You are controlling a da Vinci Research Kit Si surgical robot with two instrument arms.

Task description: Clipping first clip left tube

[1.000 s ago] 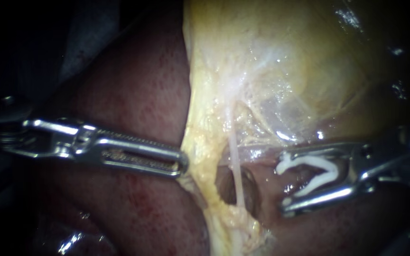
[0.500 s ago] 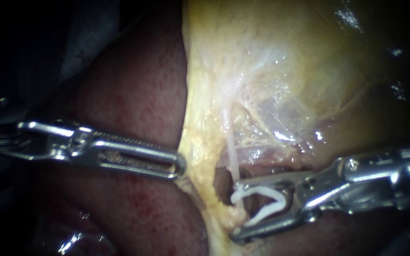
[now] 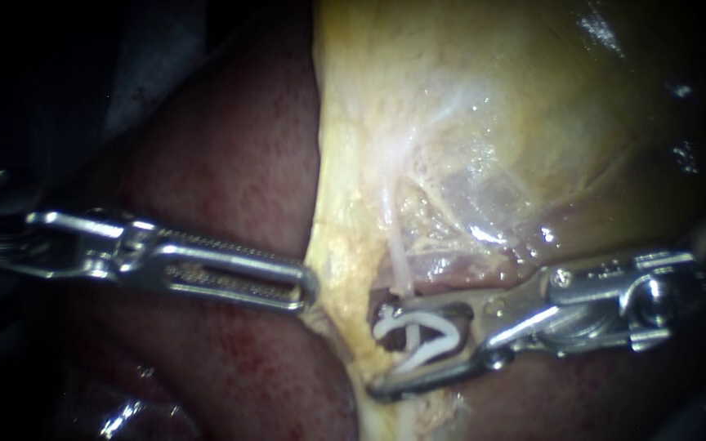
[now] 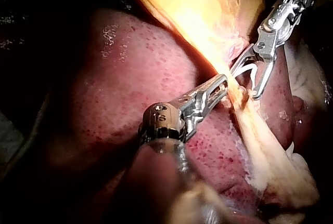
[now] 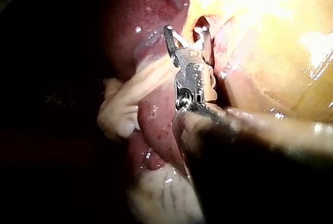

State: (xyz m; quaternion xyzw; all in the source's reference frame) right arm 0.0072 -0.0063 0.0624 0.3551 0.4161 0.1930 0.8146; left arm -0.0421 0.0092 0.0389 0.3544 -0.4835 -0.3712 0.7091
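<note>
Right instrument (image 3: 377, 351) jaws stand apart at lower centre of the endoscope frame, both bearing on the open white clip (image 3: 431, 319) seated between them. Clip legs lie in front of the pale tube (image 3: 399, 261), which descends from the gallbladder (image 3: 467, 122) at upper centre and passes behind the upper jaw into view through the gap between the legs. Right of the tube, a pinkish band (image 3: 451, 265) of tissue runs just above the upper jaw. Left instrument (image 3: 310, 287) enters from the left edge; its jaws lie together, tips clamped on the yellow tissue edge (image 3: 332, 269) just left of the tube. Dark red liver (image 3: 230, 163) fills the left and lower frame beneath both shafts.
</note>
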